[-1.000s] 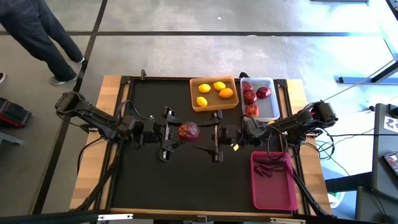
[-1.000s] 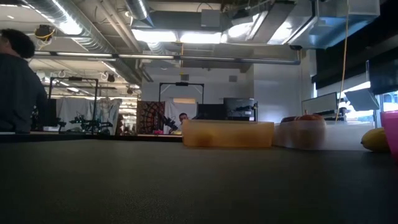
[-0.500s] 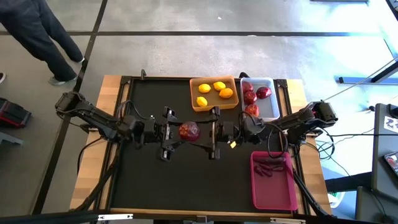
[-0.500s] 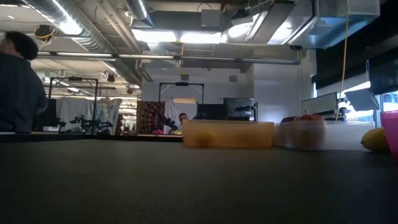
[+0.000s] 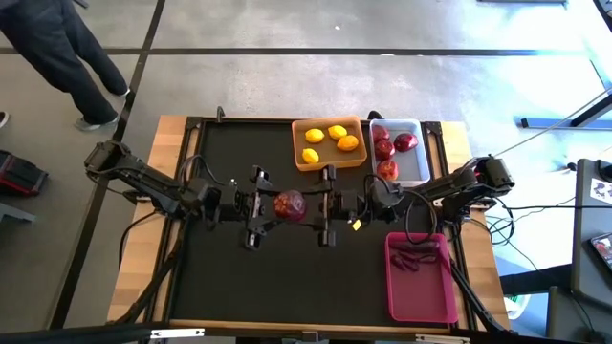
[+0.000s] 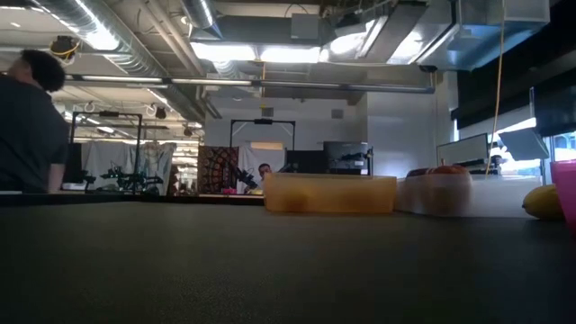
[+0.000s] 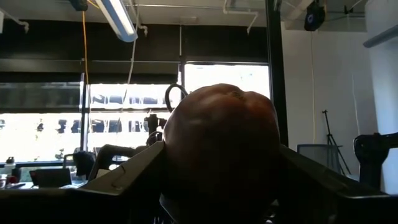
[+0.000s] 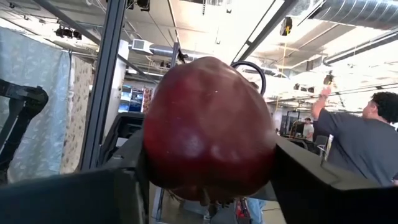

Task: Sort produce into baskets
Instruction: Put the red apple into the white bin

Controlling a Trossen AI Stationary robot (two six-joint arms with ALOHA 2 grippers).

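Note:
A round red apple hangs over the middle of the black mat, between my two grippers. My left gripper comes from the table's left and is shut on it; the apple fills the left wrist view. My right gripper comes from the table's right and is shut on the same apple. The orange basket holds yellow lemons and an orange-tinted citrus. The white basket holds red apples. The pink basket holds dark purple pieces. My left gripper pinches the apple's two opposite sides between its two fingers. The fingers come level from the table's left. The apple is lifted clear of the mat. My right gripper has the apple's two opposite sides between its two fingers. The fingers come level from the table's right, facing the left gripper.
The three baskets stand along the table's right half: orange and white at the far edge, pink near right. A lemon shows beside the pink basket in the low view. A person stands beyond the far left corner.
My right gripper has moved slowly toward the table's left, closing in on the apple that my left gripper holds. The apple has stayed nearly where it was. The person beyond the table has shifted a little.

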